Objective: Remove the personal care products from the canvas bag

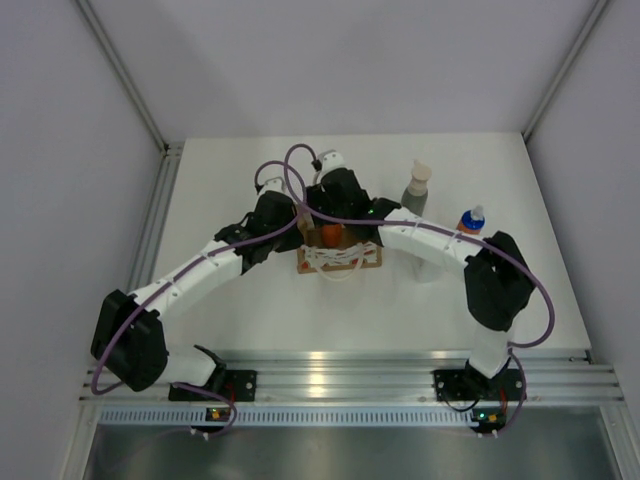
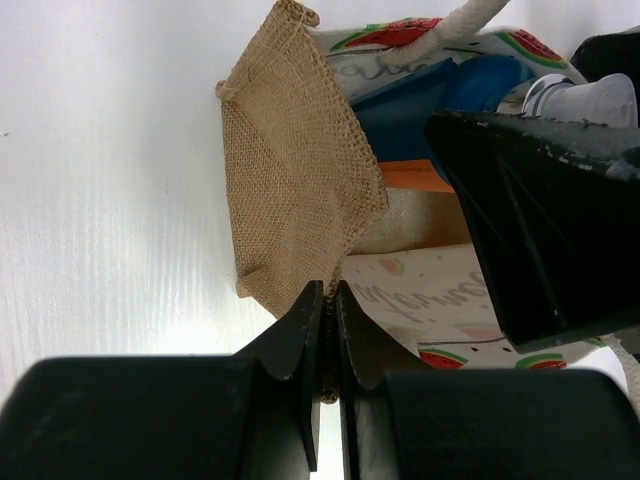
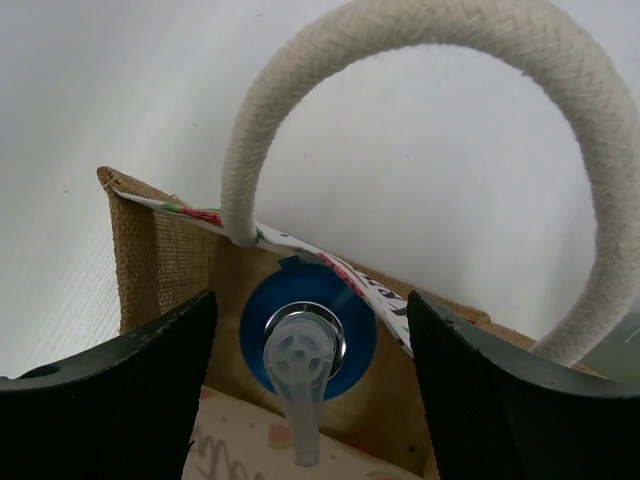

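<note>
The canvas bag [image 1: 340, 260] sits in the middle of the desk [image 1: 250, 315] with a bottle [image 3: 305, 345] inside it, the left hand [image 2: 330, 297] at its left wall and the right hand [image 3: 308, 325] above its mouth, while to its right on the desk stand a pump bottle [image 1: 417, 190] and, farther right, a capped bottle [image 1: 471, 219].

There was one canvas bag [image 2: 290, 190] with two cream rope handles [image 1: 335, 262]. Three bottles could be counted: two outside the bag, a grey-green pump bottle [image 1: 417, 190] and an orange bottle [image 1: 469, 220], and one blue-topped bottle [image 3: 305, 340] inside it. Two arms showed, the left arm [image 1: 200, 270] and the right arm [image 1: 440, 240].
</note>
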`<state>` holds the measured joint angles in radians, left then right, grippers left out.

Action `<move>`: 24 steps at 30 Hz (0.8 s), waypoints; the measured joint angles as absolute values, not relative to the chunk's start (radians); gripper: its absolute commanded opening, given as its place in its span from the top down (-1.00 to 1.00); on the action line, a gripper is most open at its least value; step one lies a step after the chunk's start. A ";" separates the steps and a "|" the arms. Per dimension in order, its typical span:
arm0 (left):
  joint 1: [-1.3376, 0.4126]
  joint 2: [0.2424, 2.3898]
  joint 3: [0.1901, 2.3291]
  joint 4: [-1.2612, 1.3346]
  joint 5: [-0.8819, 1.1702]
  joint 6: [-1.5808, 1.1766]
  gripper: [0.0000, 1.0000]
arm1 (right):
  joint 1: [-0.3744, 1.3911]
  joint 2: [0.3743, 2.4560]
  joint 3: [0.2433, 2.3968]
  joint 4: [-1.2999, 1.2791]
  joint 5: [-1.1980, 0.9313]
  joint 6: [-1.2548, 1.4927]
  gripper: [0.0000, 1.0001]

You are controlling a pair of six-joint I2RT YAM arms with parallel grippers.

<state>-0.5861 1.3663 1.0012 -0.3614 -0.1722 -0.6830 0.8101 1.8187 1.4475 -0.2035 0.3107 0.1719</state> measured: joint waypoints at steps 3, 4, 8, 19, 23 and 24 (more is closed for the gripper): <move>-0.586 1.366 1.001 -0.361 -0.173 -0.683 1.00 | 0.818 1.819 1.448 -0.201 0.330 0.163 -0.50; -0.586 1.366 1.001 -0.361 -0.172 -0.683 1.00 | 0.818 1.818 1.448 -0.201 0.335 0.159 -0.50; -0.586 1.366 1.001 -0.361 -0.173 -0.683 1.00 | 0.818 1.800 1.448 -0.203 0.341 0.150 -0.50; -0.586 1.366 1.001 -0.361 -0.173 -0.683 1.00 | 0.847 1.668 1.398 -0.202 0.344 0.155 -0.51; -0.586 1.366 1.001 -0.361 -0.172 -0.683 1.00 | 0.849 1.670 1.378 -0.212 0.342 0.171 -0.51; -0.586 1.366 1.001 -0.361 -0.173 -0.683 1.00 | 0.849 1.672 1.376 -0.211 0.343 0.176 -0.52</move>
